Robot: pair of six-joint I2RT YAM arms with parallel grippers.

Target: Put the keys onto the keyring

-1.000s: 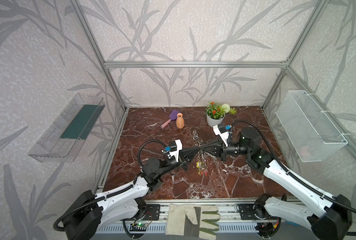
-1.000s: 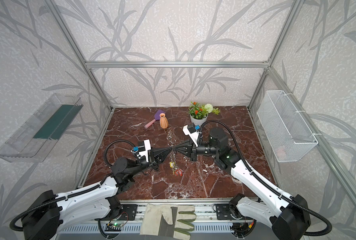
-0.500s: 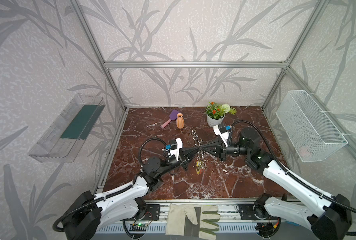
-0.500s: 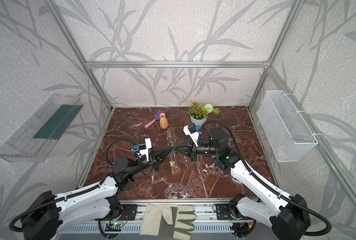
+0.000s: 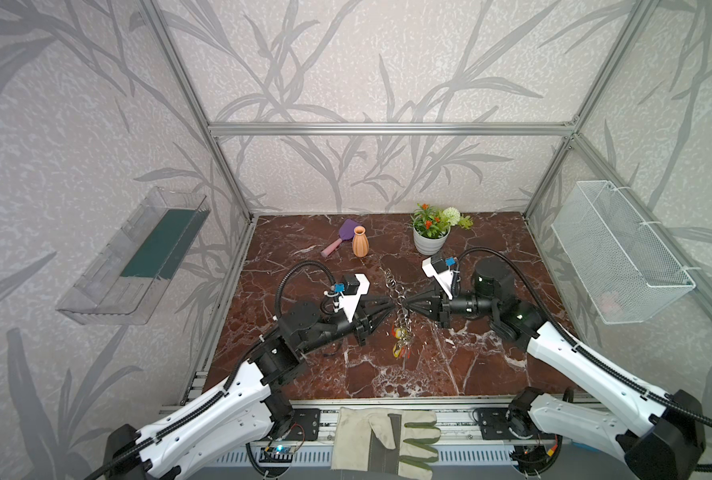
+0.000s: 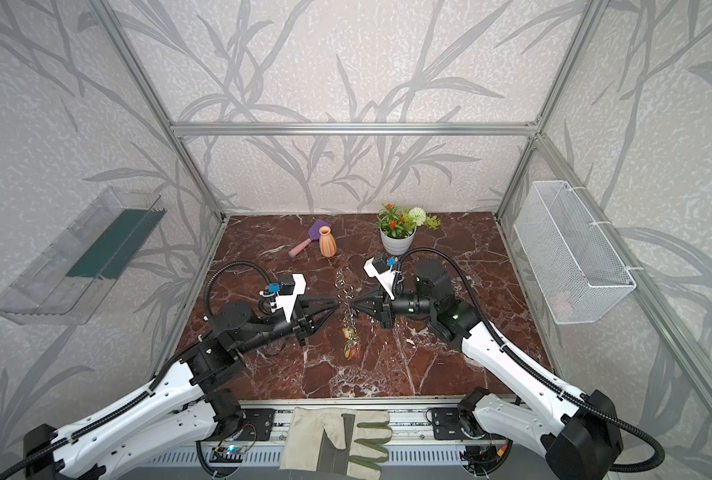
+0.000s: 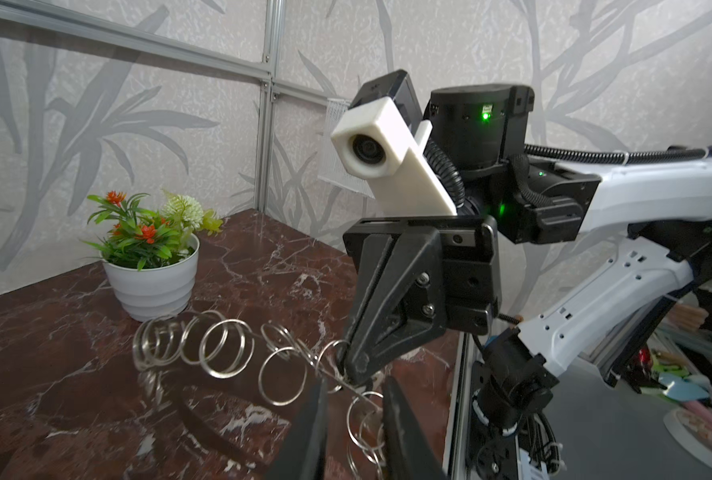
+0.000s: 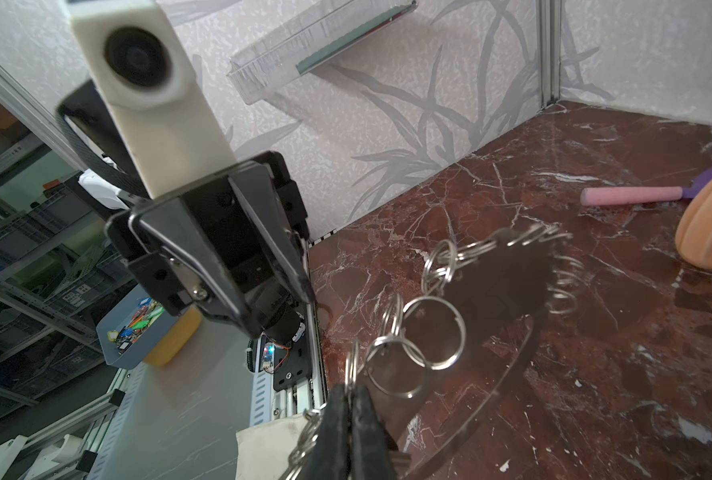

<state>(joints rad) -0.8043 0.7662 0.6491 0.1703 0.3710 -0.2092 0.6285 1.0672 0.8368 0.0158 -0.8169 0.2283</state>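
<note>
Right wrist view shows your right gripper [image 8: 351,401] pressed together on silver rings at the edge of the keyring [image 8: 504,286], so that arm is the one carrying it. In both top views the keyring sits mid-table between the two arms, its long axis running far to near, with the keys [image 5: 400,345] dangling at its near end. Your left gripper [image 5: 390,306] meets it from the left, almost tip to tip with the right. Its jaws are slightly spread, with a few rings lying between them. Both tips are equally close, and the keys lie nearward of them.
</note>
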